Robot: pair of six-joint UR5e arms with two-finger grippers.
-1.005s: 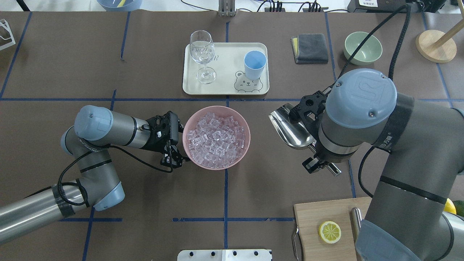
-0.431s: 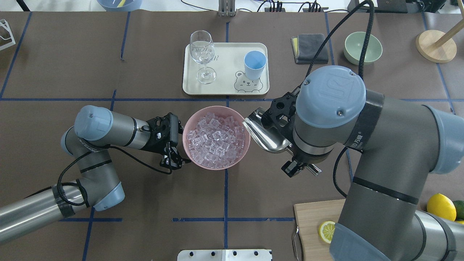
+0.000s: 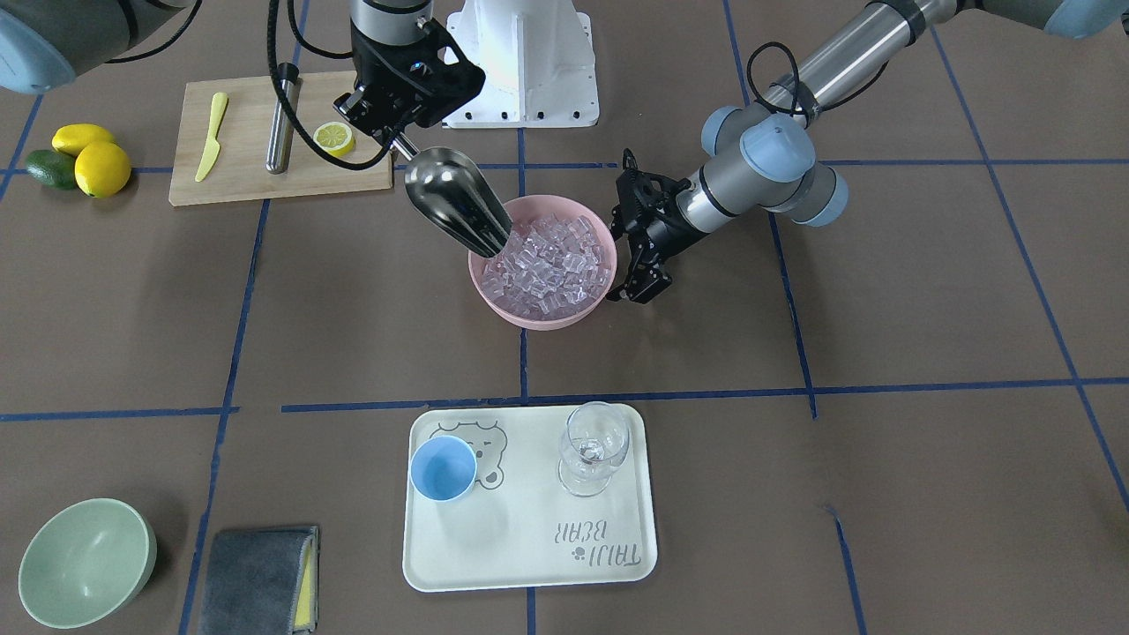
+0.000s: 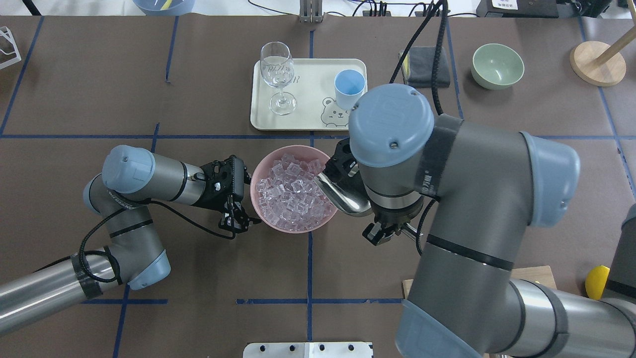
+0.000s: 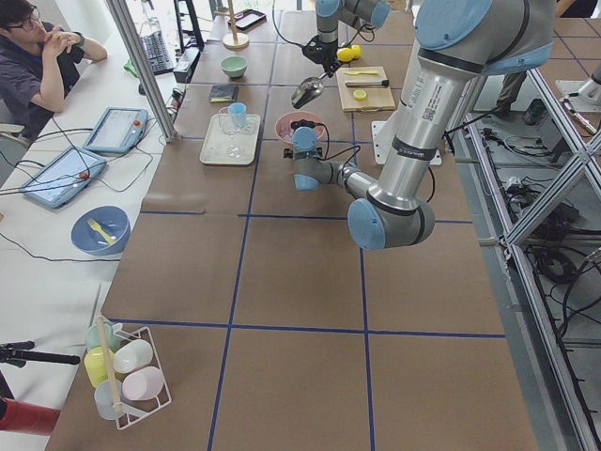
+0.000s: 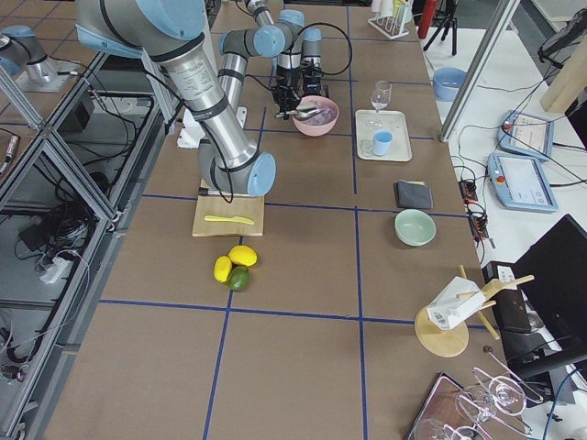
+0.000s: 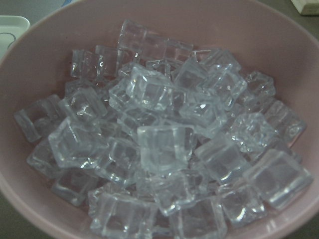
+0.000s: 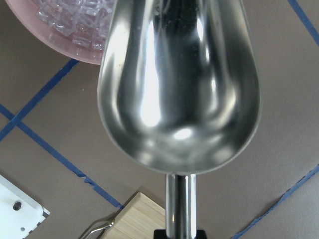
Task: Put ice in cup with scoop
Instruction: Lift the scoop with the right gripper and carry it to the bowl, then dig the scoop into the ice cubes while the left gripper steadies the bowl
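The ice point(image 4: 293, 191) fills a pink bowl point(image 4: 295, 147) at mid-table and fills the left wrist view point(image 7: 164, 144). My left gripper point(image 4: 246, 221) sits at the bowl's left rim and is wide open. My right gripper point(image 3: 388, 132) is shut on the handle of the steel scoop point(image 3: 454, 207). The scoop is empty and tilted down. Its tip hovers above the bowl's right rim, seen in the overhead view point(image 4: 343, 196) and the right wrist view point(image 8: 179, 84). The light-blue cup point(image 4: 349, 88) stands empty on a cream tray point(image 4: 308, 117) beyond the bowl.
A clear wine glass point(image 4: 278, 74) stands on the tray's left part. A pale green bowl point(image 4: 497, 64) and a grey cloth point(image 3: 256, 578) lie at the far right. A cutting board point(image 3: 256, 176) with a steel cylinder point(image 3: 282, 128), half lemon and yellow knife is near the robot's right.
My right arm has swung left with the scoop, from clear of the bowl to its tip in the air above the right rim. The left arm has not moved.
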